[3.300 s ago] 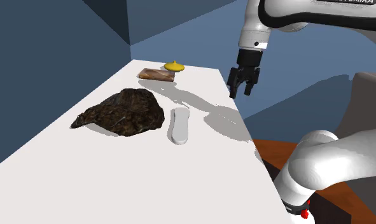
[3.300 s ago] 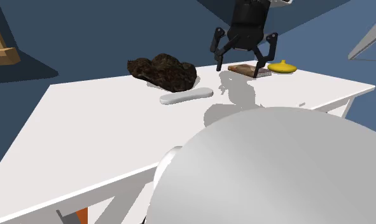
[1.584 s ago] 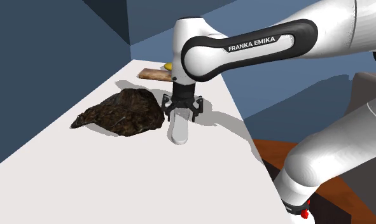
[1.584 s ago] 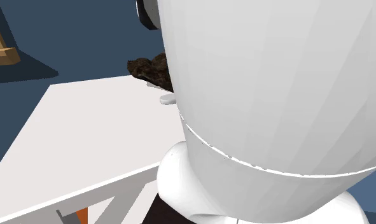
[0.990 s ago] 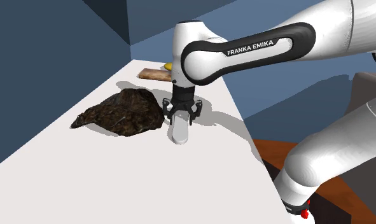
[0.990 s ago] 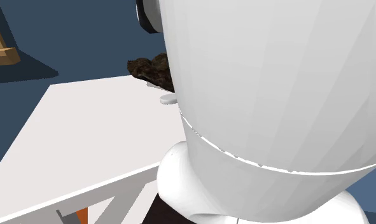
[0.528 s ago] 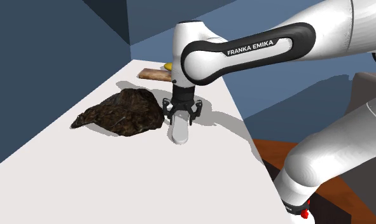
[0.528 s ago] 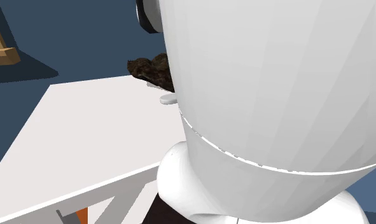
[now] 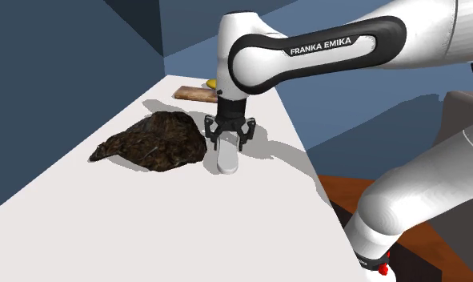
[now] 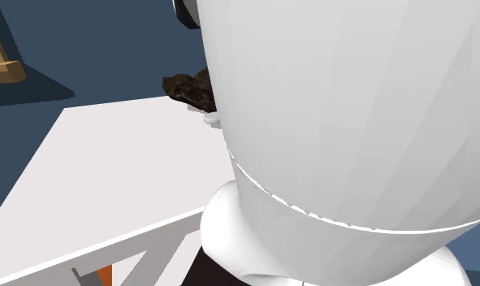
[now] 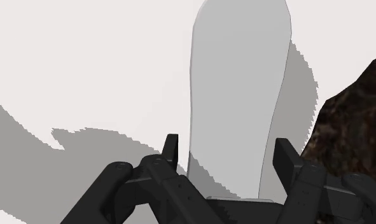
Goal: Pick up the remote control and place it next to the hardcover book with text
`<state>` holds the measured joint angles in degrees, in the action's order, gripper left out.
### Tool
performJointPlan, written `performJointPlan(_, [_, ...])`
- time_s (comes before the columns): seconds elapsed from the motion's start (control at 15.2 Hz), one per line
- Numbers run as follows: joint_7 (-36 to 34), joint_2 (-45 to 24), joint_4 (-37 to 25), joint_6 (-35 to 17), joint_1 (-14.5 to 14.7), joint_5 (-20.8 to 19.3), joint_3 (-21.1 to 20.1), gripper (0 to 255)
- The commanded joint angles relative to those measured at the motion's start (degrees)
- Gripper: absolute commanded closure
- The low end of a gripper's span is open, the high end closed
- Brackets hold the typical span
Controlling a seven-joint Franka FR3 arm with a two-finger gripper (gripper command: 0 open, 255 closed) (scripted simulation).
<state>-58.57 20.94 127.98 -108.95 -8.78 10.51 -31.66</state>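
Clasping the pale grey remote control [image 9: 226, 162] by its long sides, the black gripper [image 9: 228, 143] appeared to hold it just clear of the white table [image 9: 146, 216], close beside a dark, rock-like lump [image 9: 154, 140]. The pickup step looked all but done. Next, I judged, came a carry to the table's far end and a set-down beside the brown book [image 9: 193, 94], avoiding the yellow object [image 9: 213, 82] there.

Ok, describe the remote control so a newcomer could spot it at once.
On the white table, find the big dark brown lumpy mass. Right beside it, on the shoulder view's right, the black gripper clasps the remote control. It is the only smooth, pale grey, elongated slab with rounded ends, unlike the rough mass.
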Motion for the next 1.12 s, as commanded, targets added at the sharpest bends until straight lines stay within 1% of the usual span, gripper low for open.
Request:
performJointPlan(0.0, [0.1,0.4,-1.2,1.6,0.0,0.0,0.3,255])
performJointPlan(0.73, [0.1,0.9,-9.0,9.9,-0.4,-0.5,1.5,255])
performJointPlan(1.06, [3.2,-6.5,-14.8,9.1,-3.5,-4.5,3.1,255])
